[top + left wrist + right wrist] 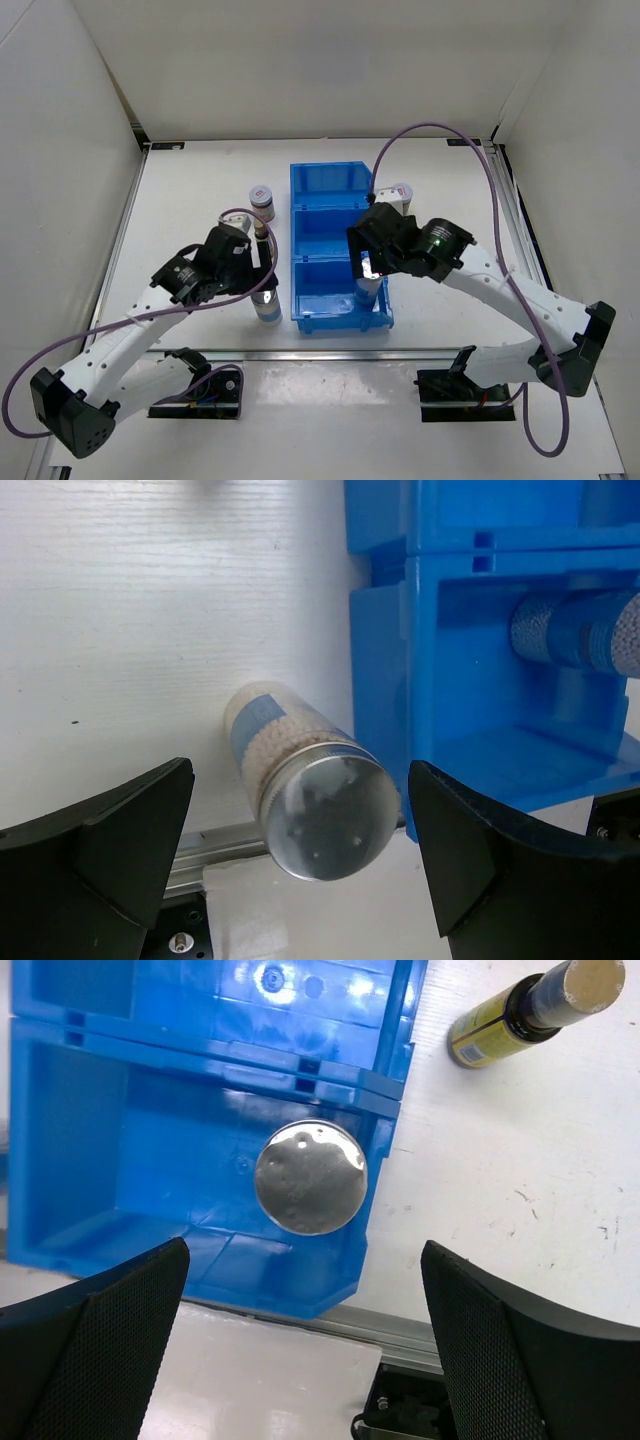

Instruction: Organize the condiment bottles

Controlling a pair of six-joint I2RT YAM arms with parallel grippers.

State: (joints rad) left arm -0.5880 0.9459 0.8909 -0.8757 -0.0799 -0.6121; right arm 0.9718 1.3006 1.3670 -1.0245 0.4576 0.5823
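One white-blue cylinder (315, 810) stands upright on the table (120, 630), just beside the near left corner of the blue bin (440, 680). The left wrist view gives its silver top and blue label band. From above it is only a small shape under the arm. The left gripper (300, 780) hangs over it, jaws spread wide, one finger on either side, clasping nothing.

The second cylinder (310, 1177) stands inside the bin's near compartment, close against the right wall. The right wrist view sees just its round silver top, while the left wrist view catches its side over the bin wall. The right gripper (303, 1250) hovers above it, jaws likewise wide apart and empty.

Only the right wrist view shows a slim brown bottle (500, 1025) with a yellow label on the table to the right of the bin. Overhead, the right arm covers that spot. Only the overhead view shows the left jar (262, 196) and the right jar (400, 194), dark with white-pink lids, flanking the bin's far compartment.
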